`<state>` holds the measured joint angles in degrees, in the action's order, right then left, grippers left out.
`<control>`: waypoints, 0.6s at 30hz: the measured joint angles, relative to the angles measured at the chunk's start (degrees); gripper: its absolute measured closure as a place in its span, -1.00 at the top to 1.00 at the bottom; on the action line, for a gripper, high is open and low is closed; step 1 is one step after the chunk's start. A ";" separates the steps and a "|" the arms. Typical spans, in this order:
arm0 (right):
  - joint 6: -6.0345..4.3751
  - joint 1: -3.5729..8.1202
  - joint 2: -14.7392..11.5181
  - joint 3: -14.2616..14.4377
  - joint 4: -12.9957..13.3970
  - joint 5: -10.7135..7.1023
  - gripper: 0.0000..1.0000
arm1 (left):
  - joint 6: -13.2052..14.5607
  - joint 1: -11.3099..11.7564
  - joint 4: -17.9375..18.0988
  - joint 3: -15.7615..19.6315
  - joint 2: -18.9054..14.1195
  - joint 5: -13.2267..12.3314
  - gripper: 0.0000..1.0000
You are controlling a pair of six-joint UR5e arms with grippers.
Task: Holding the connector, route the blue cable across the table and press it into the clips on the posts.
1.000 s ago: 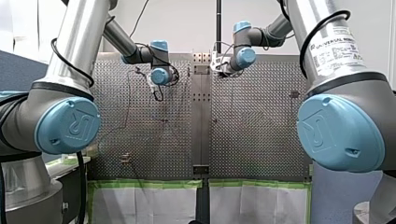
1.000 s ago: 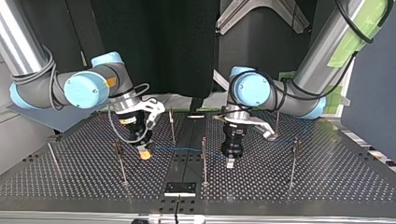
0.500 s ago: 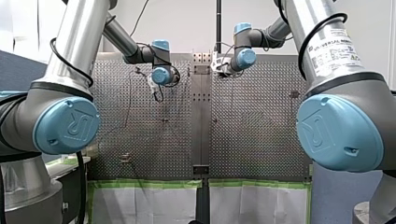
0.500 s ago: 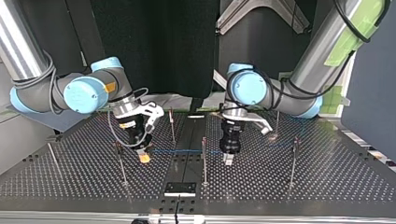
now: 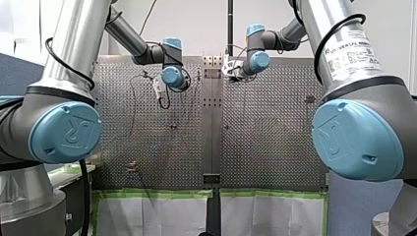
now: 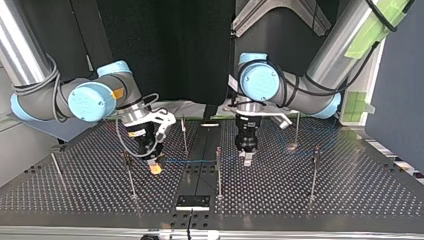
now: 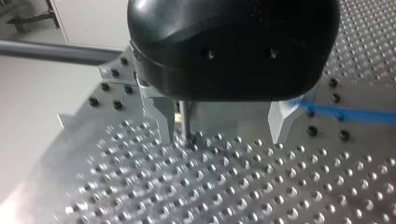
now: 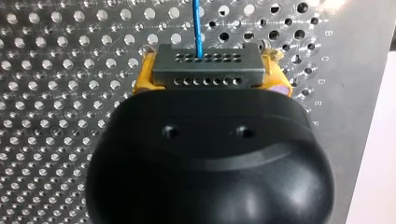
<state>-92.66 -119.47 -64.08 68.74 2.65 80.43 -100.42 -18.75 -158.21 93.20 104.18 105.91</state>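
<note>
A label [image 5: 351, 47] on my right arm [image 5: 361, 140] reads UNIVERSAL ROBOTS, and the blue joint caps [image 5: 65, 132] bear a UR mark. Small stamped letters run along the counter's [image 8: 56, 93] edge, C and D among them. My right pincer [image 8: 210, 75] is closed on the connector [image 8: 205, 59] — a dark grey block with two rows of tiny holes, squeezed between yellow pads [image 8: 144, 77]. The blue cable [image 8: 198, 23] leaves the block's far face and runs thin and straight over the perforated steel toward a slim metal post [image 6: 218, 172]. My left pincer [image 7: 222, 128] stands wide open, holding nothing — a thin rod [image 7: 186, 119] rises between its bare metal fingers [image 7: 163, 116], close to one. The cable passes just outside the other.
</note>
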 joint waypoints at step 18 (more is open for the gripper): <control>-0.14 0.07 -0.04 0.02 -0.09 -0.15 -1.00 | -0.23 -4.24 -0.05 8.24 -8.36 -1.73 1.00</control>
<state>-92.80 -119.40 -64.13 68.76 2.56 80.28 -100.65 -22.99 -158.26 101.44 95.82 104.18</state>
